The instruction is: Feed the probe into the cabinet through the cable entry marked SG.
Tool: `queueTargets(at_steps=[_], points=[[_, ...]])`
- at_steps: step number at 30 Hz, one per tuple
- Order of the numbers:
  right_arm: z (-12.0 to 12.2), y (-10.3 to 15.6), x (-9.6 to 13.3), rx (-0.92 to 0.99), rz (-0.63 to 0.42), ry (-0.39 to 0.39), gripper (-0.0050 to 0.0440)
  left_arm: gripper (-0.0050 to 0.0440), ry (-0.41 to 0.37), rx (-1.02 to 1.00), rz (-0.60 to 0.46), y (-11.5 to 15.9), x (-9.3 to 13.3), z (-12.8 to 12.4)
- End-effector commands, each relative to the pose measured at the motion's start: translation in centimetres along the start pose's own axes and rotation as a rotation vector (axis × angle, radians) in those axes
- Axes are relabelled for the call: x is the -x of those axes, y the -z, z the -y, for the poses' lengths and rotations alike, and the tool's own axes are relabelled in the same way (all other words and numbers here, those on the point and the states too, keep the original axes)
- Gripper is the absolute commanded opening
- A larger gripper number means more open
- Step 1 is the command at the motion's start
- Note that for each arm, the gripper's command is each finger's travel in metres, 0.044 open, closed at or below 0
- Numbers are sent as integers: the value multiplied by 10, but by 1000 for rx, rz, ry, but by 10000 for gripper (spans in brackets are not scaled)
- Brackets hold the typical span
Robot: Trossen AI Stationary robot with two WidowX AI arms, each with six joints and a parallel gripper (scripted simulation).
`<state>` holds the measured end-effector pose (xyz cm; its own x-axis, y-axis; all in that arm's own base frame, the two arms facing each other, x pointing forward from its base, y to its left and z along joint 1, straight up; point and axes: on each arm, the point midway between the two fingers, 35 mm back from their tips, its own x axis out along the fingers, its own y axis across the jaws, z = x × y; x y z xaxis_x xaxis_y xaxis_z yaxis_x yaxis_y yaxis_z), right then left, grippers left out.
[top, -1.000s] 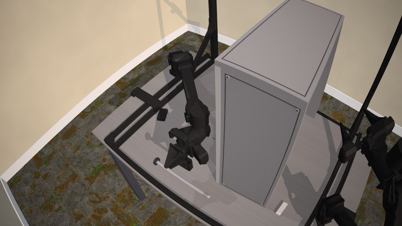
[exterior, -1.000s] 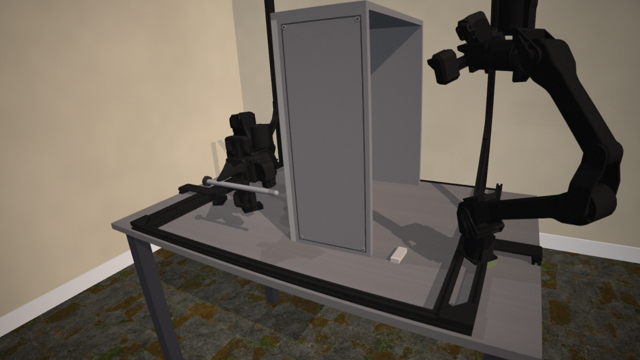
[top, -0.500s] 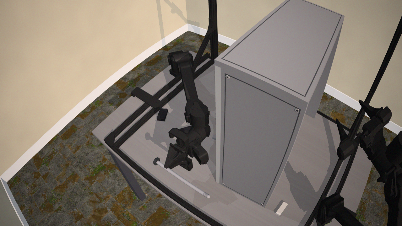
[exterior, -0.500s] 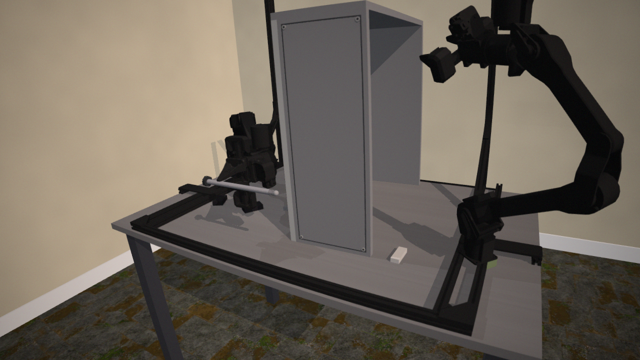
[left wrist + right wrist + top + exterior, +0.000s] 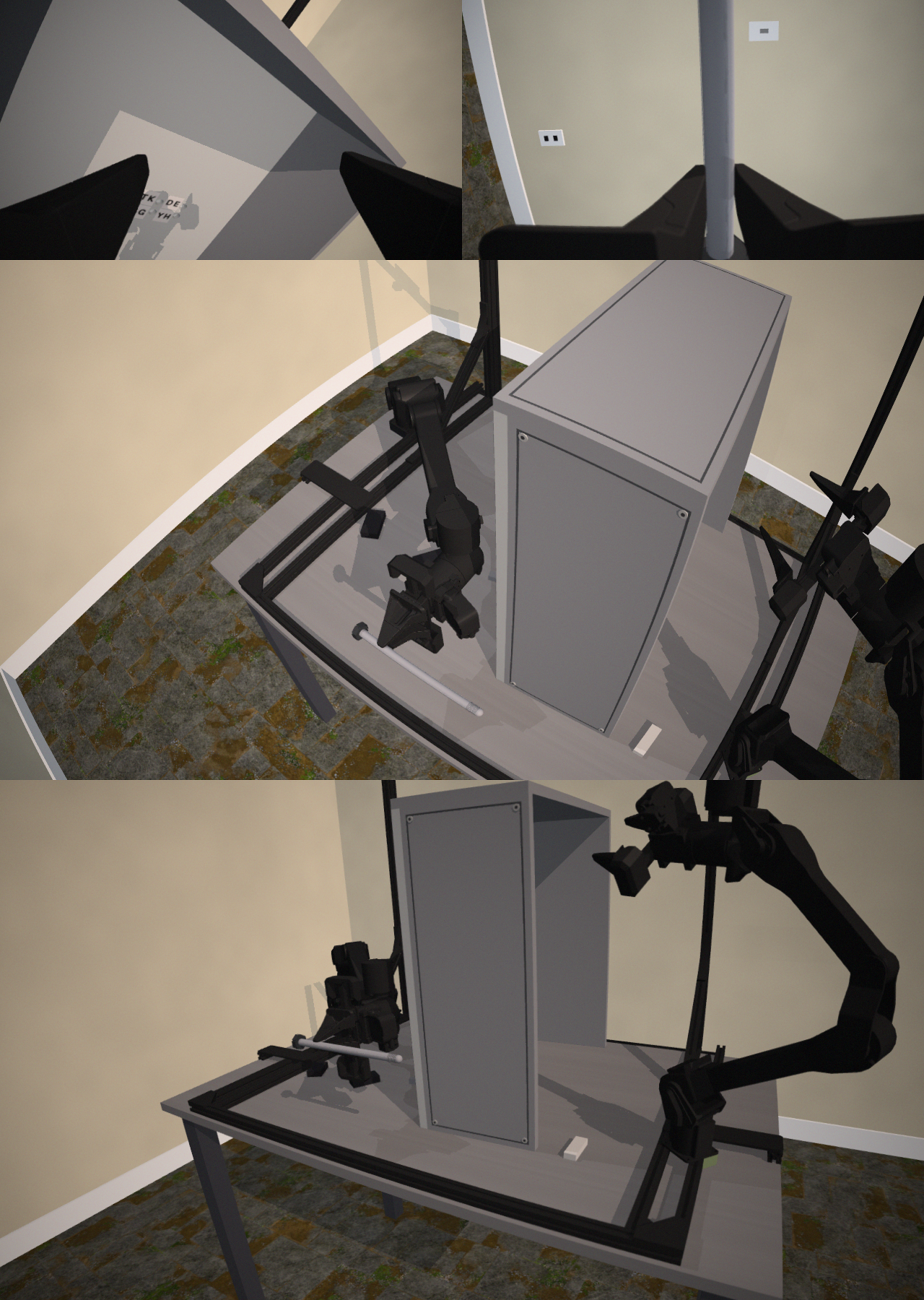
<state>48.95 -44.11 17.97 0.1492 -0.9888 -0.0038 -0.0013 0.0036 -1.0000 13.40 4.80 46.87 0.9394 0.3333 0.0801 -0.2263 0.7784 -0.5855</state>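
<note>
The cabinet (image 5: 594, 583) (image 5: 471, 973) (image 5: 216, 83) stood mid-table, its inner wall bearing labels including DE and YH. Outside, left of it in the exterior view, the right gripper (image 5: 385, 645) (image 5: 318, 1040) (image 5: 719, 174) gripped the probe (image 5: 423, 672) (image 5: 349, 1050) (image 5: 717, 108). At upper right, the left gripper (image 5: 787, 500) (image 5: 610, 838) (image 5: 245, 162) was open, empty. A white block (image 5: 647, 739) (image 5: 574, 1147) lay lower right.

walls (image 5: 213, 357) (image 5: 167, 909) (image 5: 624, 90): beige | skirting (image 5: 213, 473) (image 5: 97, 1200) (image 5: 496, 119): white | floor (image 5: 161, 648) (image 5: 362, 1258) (image 5: 473, 173): mottled grey, rusty brown, green

The probe (image 5: 419, 671) (image 5: 349, 1049) (image 5: 717, 108) was pale grey; the block (image 5: 647, 739) (image 5: 574, 1148) near the table's (image 5: 561, 757) (image 5: 491, 1161) front edge was plain cream.
</note>
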Motion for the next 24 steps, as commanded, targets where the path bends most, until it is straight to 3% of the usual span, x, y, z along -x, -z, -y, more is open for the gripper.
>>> queueTargets(at_steps=[1, 24], points=[[1, 0, 0, -1, -4, 4, 0, 440, -27, 35, 29, -6, -4, -2], [1, 0, 0, -1, -4, 4, 0, 440, -164, 296, 278, -52, -16, -24]])
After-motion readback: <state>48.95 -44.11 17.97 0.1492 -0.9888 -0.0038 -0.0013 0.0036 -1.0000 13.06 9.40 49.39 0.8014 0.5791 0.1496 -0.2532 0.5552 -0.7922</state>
